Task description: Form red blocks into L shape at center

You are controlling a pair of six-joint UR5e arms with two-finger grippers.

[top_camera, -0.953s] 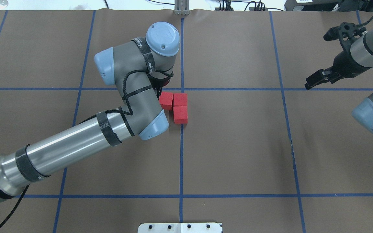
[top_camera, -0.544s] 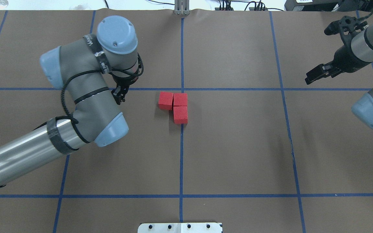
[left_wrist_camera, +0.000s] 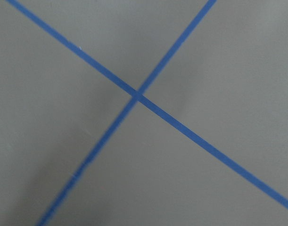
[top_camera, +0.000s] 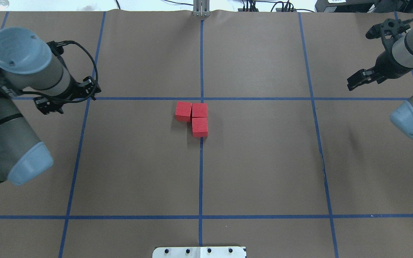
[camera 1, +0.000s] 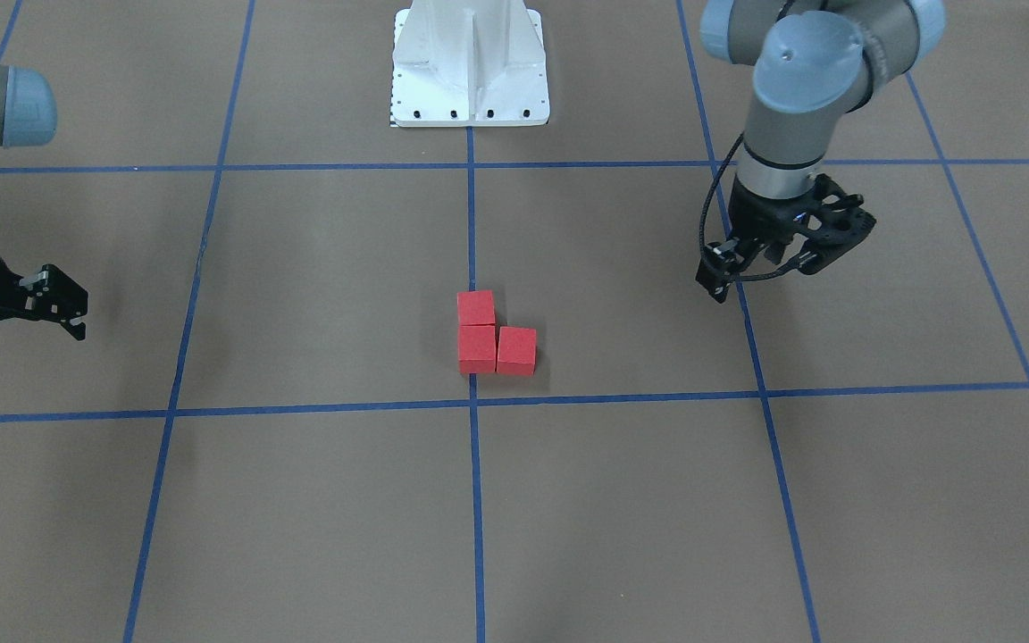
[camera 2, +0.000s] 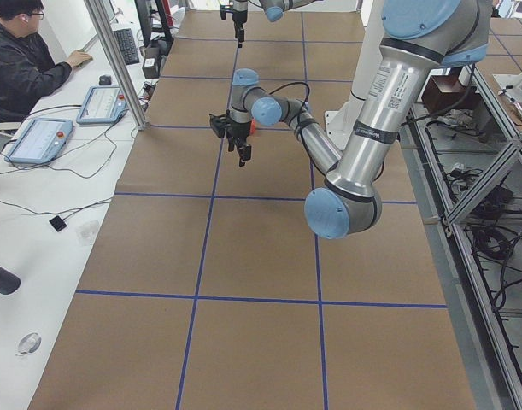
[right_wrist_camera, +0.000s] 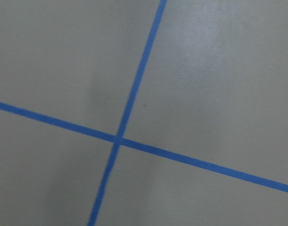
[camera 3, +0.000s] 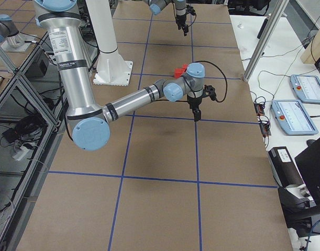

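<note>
My three red blocks make an L. One arm runs side to side and the other runs back toward my base, each two blocks long. They are small, plain red cubes, and they touch. The corner block sits just beside the center, on my side. The blocks have not moved, but my left gripper, right by them a second ago, is now far off. My right gripper hangs far off too. The left one is wide open, but I cannot tell if the right one is apart or together.
</note>
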